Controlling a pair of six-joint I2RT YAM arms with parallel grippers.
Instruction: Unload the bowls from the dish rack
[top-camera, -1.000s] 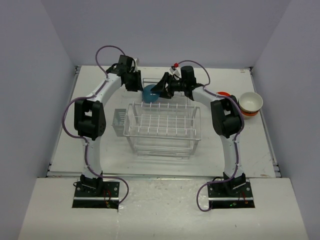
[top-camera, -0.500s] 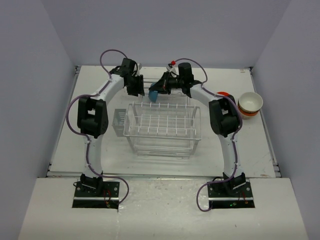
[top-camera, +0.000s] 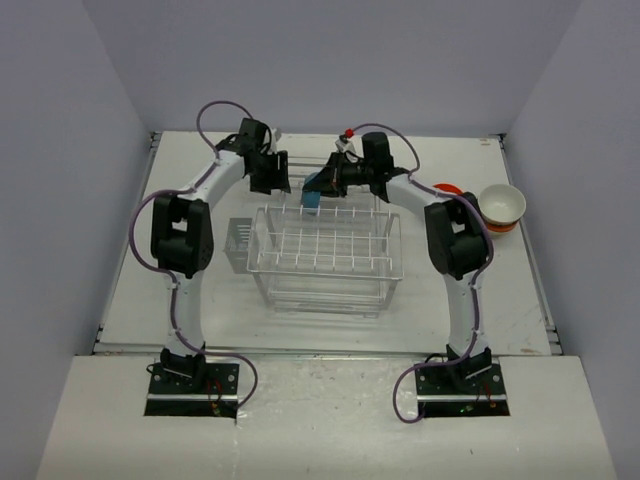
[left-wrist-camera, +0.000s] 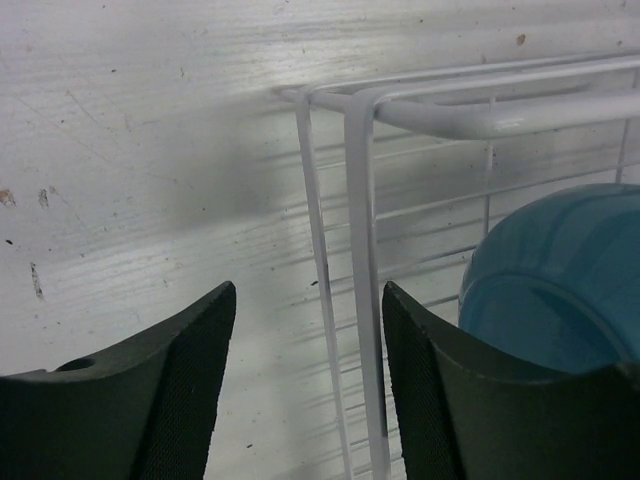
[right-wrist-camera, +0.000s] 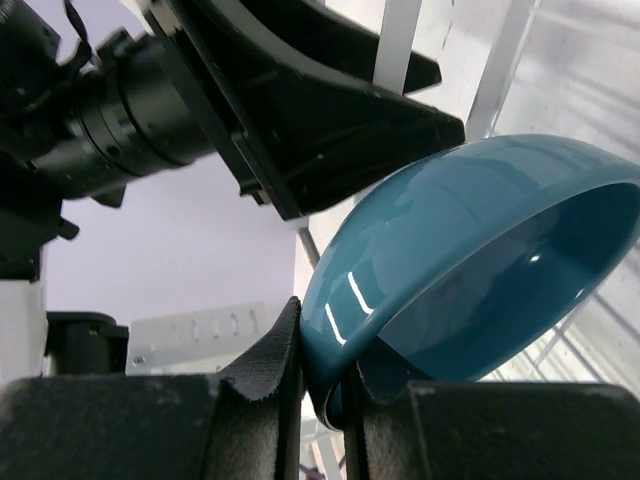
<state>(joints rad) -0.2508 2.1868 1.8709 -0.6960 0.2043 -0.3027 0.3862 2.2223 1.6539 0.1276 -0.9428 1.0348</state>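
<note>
The blue bowl (top-camera: 312, 192) is above the far edge of the dish rack (top-camera: 391, 262), and it stands on its edge, not flat. The right end effector (right-wrist-camera: 325, 388) holds it by the rim. The jaws are narrow, with one finger on the inside of the wall and one on the outside. The body of the bowl reaches away from the fingers toward the rack wires.

The left end effector (left-wrist-camera: 310, 335) is just beside the bowl, on its left side. Its jaws are moderately apart and hold nothing. In the left wrist view, the corner wires of the rack appear between the fingers, with the bowl at the right.

I think the coming move is to lower the bowl a little at the far edge of the rack. On the right a cream bowl (top-camera: 501, 201) sits on an orange one, near the right edge of the counter (top-camera: 520, 295), and well apart from the rack. The right arm is the nearer one, and it already has the grip.

The way there passes over the far right corner of the rack and close to the arm's own elbow. To go there, the bowl would need lifting clear of the wires first. Bare counter lies in front of that stack.
</note>
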